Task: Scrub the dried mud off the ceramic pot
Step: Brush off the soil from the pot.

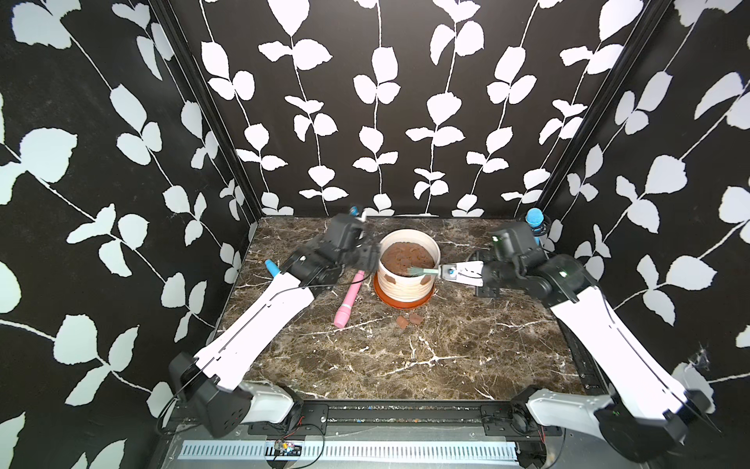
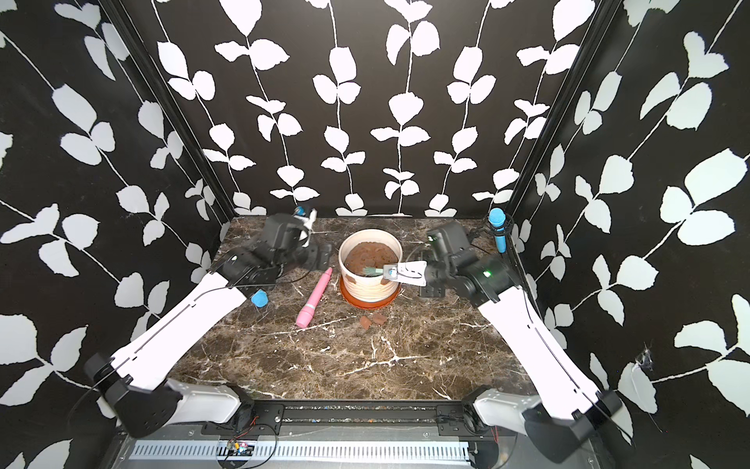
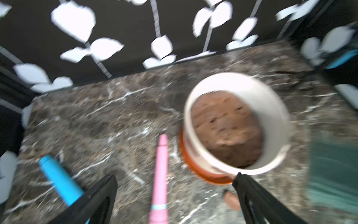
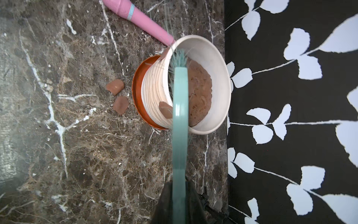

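Two dried mud chips (image 4: 115, 86) are found lying on the desk (image 4: 77, 155), patches (image 4: 165, 110) are left on the ceramic pot (image 4: 155, 85), the brush (image 4: 180, 116) is clamped in the right fingers (image 1: 464, 269), and the left fingers (image 3: 100, 197) are spread wide, empty.

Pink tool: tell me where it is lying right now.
In both top views the pink tool lies flat on the marble table, close beside the ceramic pot on the left arm's side, its narrow tip nearest the orange saucer.

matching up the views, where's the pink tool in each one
Top view: pink tool lies flat beside the pot.
Top view: pink tool, same spot.
Left wrist: blurred, seen between the left gripper fingers.
Right wrist: beyond the pot, partly cut off.
Shared landmark: the pot.
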`<state>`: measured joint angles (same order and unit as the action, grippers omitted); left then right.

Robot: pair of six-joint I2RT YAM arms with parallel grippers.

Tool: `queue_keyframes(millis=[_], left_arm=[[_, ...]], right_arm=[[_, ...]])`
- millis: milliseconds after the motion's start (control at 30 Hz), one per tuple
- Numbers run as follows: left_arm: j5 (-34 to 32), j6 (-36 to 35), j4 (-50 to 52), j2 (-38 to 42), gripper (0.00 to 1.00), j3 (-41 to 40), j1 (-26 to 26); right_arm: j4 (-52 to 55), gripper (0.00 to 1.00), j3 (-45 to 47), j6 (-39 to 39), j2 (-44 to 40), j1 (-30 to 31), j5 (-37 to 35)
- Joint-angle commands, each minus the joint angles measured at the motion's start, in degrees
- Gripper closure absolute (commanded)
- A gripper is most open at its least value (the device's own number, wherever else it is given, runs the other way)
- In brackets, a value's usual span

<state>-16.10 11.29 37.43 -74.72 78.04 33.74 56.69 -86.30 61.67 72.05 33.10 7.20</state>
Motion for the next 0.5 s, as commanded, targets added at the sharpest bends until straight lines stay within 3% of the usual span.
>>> queue_keyframes(millis=[0, 133, 233, 467], left_arm=[[-0.75, -3.85, -4.19, 3.99, 0.02, -8.62, -5.12], [0.48, -4.61, -10.57, 6.97, 0.02, -16.43, -7.6], [0.76, -4.93, -11.45, 7.69, 0.02, -17.95, -7.66], [1.58, -5.17, -11.18, 8.53, 0.02, -18.79, -7.62]], right_arm=[[-0.29, 1.0, -1.56, 6.31, 1.19, 2.53, -1.52], [3.59, 1.0, -5.64, 9.81, 6.41, 4.78, -6.49], [4.46, 1.0, -7.38, 11.62, 8.82, 6.35, -10.87], [11.93, 1.0, -18.22, 8.9, 9.83, 7.47, -4.58]])
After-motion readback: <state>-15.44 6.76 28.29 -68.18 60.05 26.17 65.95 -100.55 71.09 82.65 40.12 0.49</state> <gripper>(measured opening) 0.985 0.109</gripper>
